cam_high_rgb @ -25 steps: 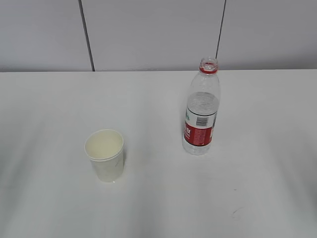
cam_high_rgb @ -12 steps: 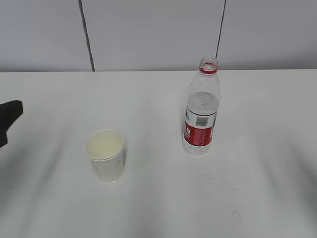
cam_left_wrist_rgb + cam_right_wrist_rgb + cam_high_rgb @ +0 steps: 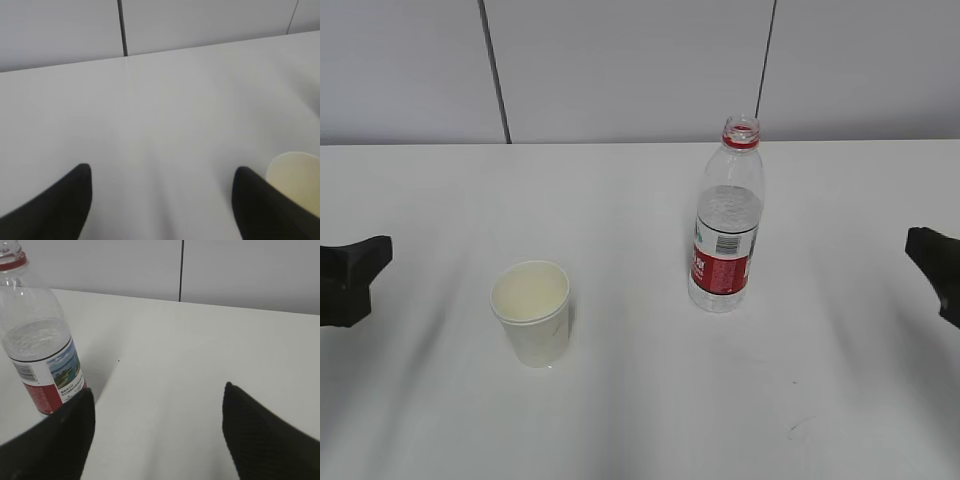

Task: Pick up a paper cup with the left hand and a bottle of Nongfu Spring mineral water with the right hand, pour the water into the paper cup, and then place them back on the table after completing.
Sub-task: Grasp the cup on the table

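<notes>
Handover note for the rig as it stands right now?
Left gripper: open, empty, at the left edge, paper cup off to its right.
Right gripper: open, empty, at the right edge, bottle off to its left.
Cup and uncapped, partly full bottle stand upright and apart on the table.
Done: nothing grasped, nothing poured.
Left: grasp both, pour, set back down.

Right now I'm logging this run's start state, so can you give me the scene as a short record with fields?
cup: paper cup upright on table, untouched
bottle: water bottle upright, uncapped, partly full
left gripper: open, empty, cup beside its right finger
right gripper: open, empty, bottle by its left finger
pouring: not yet begun
</notes>
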Tool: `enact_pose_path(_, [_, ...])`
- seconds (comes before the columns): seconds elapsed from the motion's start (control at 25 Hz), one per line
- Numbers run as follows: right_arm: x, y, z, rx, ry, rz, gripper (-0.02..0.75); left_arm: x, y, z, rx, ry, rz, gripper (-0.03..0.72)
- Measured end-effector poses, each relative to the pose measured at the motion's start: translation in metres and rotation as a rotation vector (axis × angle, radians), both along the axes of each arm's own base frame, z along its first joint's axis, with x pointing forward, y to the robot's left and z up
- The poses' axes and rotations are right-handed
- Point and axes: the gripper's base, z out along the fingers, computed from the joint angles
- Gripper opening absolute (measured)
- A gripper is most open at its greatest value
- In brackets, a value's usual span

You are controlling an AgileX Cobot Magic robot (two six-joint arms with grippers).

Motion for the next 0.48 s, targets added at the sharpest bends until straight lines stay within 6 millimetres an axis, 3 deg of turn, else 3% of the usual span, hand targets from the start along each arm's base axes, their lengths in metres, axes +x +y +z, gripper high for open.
enact_pose_path(0.2, [0.012, 0.005, -0.012, -0.007, 0.014, 0.047, 0.587, -0.012, 0.004, -0.01, -0.057, -0.045, 0.018, 0.531])
enact_pose_path(0.48, [0.023, 0.01, -0.028, -0.012, 0.039, 0.093, 0.587, -0.011, -0.006, -0.023, -0.035, 0.007, -0.09, 0.531])
